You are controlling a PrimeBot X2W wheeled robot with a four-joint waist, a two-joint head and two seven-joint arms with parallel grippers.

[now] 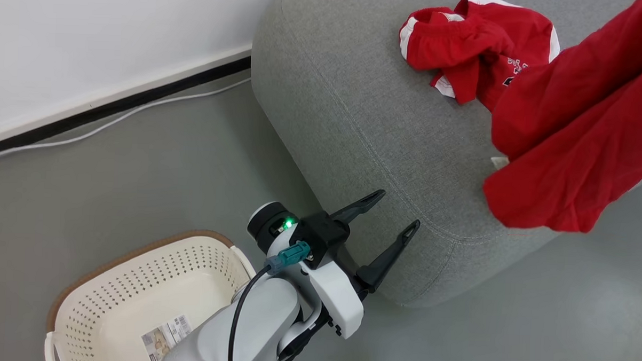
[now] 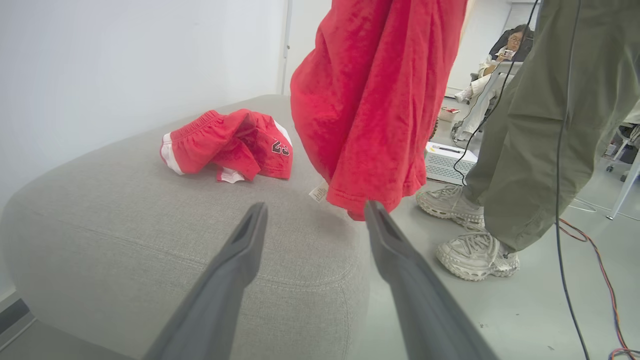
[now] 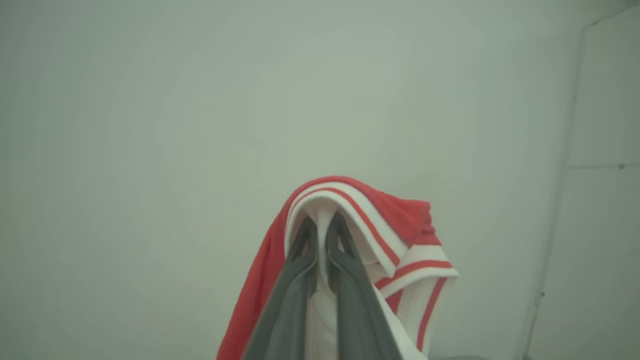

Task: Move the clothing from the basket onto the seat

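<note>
The red shorts [image 1: 464, 46] lie on the far side of the seat [image 1: 355, 123]. The right gripper [image 3: 324, 223] pinches a red top [image 1: 568, 146] that hangs at the seat's right edge, not dropped yet. The left gripper [image 1: 399, 209] is wide open and holds nothing.

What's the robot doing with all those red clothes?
The robot is moving clothes from the basket to the grey seat. Its right fingers are shut on the striped trim of a red garment, which hangs above the seat's edge. Red shorts already lie on the seat. Its left fingers are open, holding nothing. A person stands nearby.
</note>
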